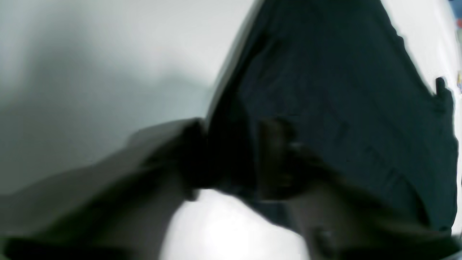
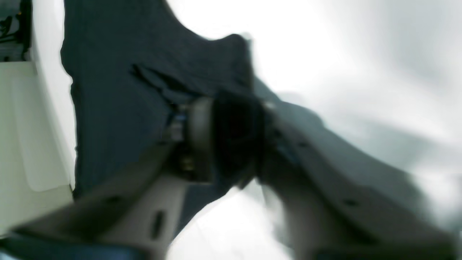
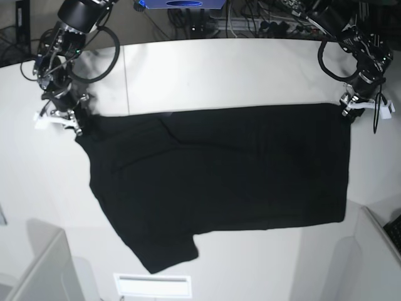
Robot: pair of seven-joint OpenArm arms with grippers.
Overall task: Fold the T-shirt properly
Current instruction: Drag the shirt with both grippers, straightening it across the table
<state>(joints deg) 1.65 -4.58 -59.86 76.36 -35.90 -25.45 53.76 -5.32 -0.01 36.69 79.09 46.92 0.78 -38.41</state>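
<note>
On the left of the base view, right gripper [image 3: 74,116] at the far-left corner of the T-shirt [image 3: 219,182], black arm and looped cable rising behind it toward the top edge. Fingers seen in the right wrist view [image 2: 231,137] pressed against a bunched fold of dark cloth [image 2: 144,90], apparently pinching it, though blurred. Across the middle, T-shirt partly lying on the white table [image 3: 219,69], plain black side up, long straight far edge held up off the table between the two grippers, one short sleeve jutting toward the near edge at lower left, body reaching to a square corner at right. Small white slotted panel [image 3: 152,285] near the bottom edge, just below the sleeve. On the right of the base view, left gripper [image 3: 354,106] at the far-right corner of the shirt, touching its edge. Left wrist view [image 1: 231,159] too blurred and dark to tell for certain; cloth [image 1: 343,90] appears caught between the fingers.
</note>
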